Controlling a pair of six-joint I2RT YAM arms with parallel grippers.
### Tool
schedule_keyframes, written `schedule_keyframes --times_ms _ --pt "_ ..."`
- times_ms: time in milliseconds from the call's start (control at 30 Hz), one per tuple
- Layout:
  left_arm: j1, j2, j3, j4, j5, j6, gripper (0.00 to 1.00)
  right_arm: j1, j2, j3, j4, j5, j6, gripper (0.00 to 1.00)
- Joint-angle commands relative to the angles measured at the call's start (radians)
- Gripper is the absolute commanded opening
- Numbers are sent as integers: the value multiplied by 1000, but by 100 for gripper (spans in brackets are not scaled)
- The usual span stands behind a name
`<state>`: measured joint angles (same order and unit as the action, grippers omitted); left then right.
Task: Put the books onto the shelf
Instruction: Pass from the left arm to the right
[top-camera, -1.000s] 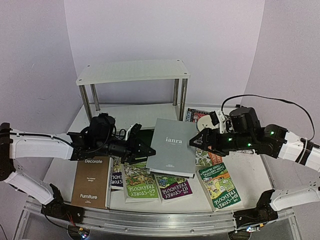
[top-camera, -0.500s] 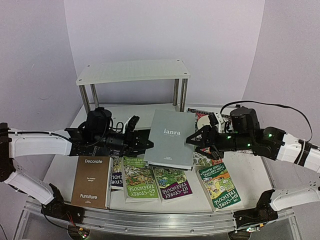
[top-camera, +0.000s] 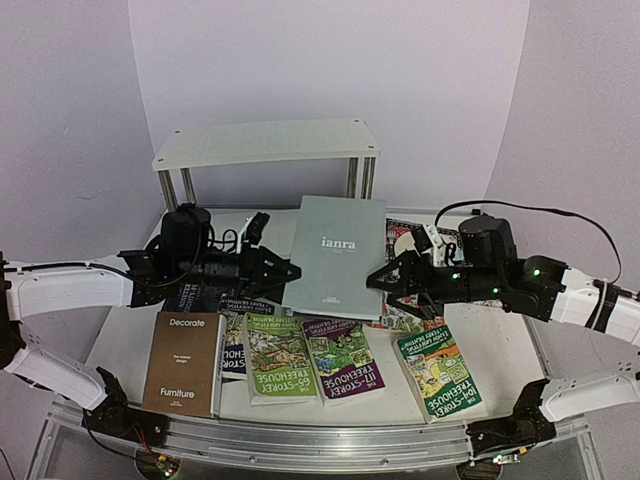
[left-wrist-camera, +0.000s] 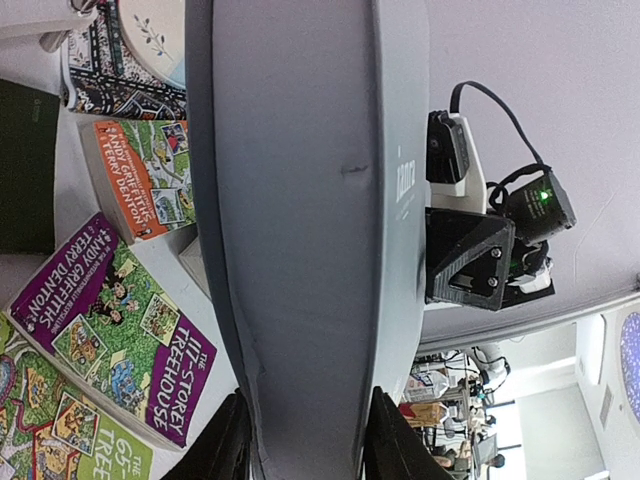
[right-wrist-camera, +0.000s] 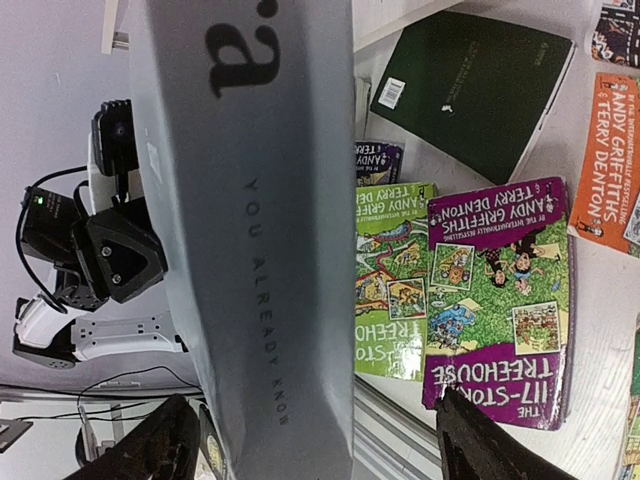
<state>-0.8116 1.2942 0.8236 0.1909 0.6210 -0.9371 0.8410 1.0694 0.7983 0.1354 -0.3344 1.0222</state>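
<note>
The grey "ianra" book is lifted off the table, its cover tilted up in front of the white two-tier shelf. My left gripper is shut on its left edge; in the left wrist view both fingers of this gripper press the book. My right gripper stands open around the right edge. In the right wrist view the book lies between its spread fingers, with a gap on one side. More books lie flat below: brown "Decorate", green and purple Treehouse.
Another Treehouse paperback lies at the front right. A dark green book lies under where the grey one was. A black patterned book with a white round design lies beside the shelf's right legs. A metal rail runs along the near edge.
The grey book has risen off the pile and moved back toward the shelf, tilting more upright. Both arms moved back with it, uncovering the books underneath.
</note>
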Motion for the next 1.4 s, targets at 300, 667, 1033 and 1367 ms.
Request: schedule_keyframes --times_ms 300,667,1033,1367 --pt "3 -45 88 56 98 133 33 2 -29 153 57 41 -124 67" --pt "3 -63 108 62 129 165 33 2 -70 131 115 37 -119 43" --pt "3 -89 64 63 85 198 78 3 -89 93 127 56 -166 23" --pt "9 -252 43 -230 -371 285 100 2 -138 33 53 223 -412 24"
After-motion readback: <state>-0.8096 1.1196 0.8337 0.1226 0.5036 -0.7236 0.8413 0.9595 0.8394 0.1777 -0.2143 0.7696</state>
